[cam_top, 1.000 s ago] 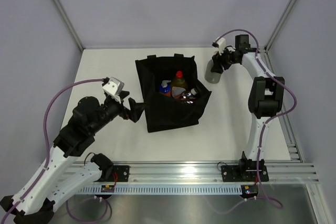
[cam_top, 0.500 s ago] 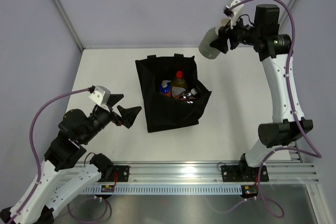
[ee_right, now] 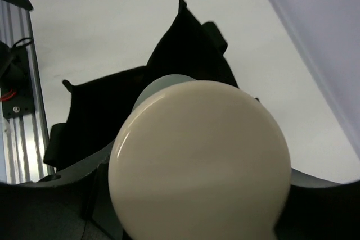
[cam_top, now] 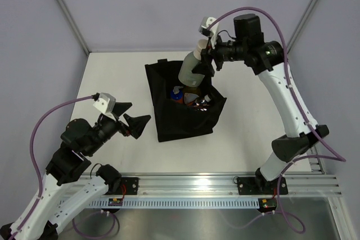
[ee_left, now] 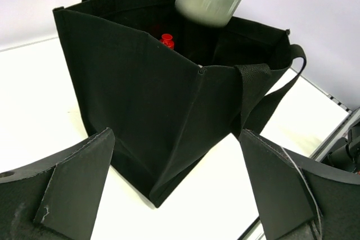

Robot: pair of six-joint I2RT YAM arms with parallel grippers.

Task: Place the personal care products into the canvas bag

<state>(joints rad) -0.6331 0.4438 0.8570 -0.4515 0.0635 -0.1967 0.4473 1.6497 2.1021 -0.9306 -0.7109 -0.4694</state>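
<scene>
My R pincer [cam_top: 204, 62], clamped on grey-green bottle [cam_top: 190, 70], just swung over canvas bag [cam_top: 174, 125]; lowering in next, prob. L pincer [cam_top: 139, 114] wide open, empty.

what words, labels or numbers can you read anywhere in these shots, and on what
No text is readable in any view.
The grey-green bottle: plain side, no print showing.
The other bottles in the canvas bag: any labels are too small to read.
</scene>
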